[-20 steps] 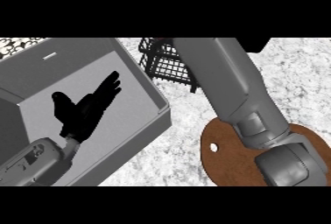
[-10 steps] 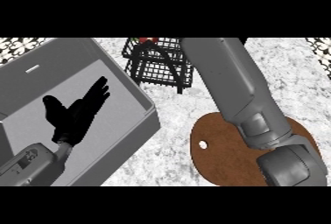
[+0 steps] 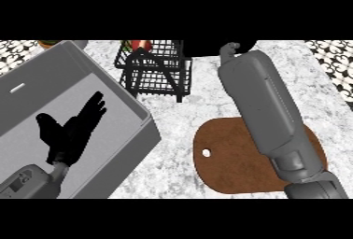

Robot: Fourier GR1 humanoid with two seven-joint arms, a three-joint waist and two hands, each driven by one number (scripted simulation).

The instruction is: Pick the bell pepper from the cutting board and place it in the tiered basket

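Head view, nearest first: the left hand [image 3: 69,128] sits low at the left over the grey sink [image 3: 131,105], fingers [image 3: 93,105] straight and spread, holding nothing. Beside it on the right, the brown cutting board [image 3: 224,154] lies flat on the speckled counter [image 3: 172,135], its hanging hole toward the sink, and nothing can be seen resting on its bare part. The right forearm [image 3: 265,107] crosses over the board's right half and stretches up toward the far edge. Farther back, between sink and forearm, stands the black wire tiered basket [image 3: 155,70], just beside the sink's far corner. In its top tier a red and green shape shows through the wires, the bell pepper [image 3: 140,45], inside the basket at the far left. Farthest of all, the right hand [image 3: 229,48] is at the top, just right of the basket; only a curled dark bit of it shows, so whether it is released or clenched, I cannot tell.
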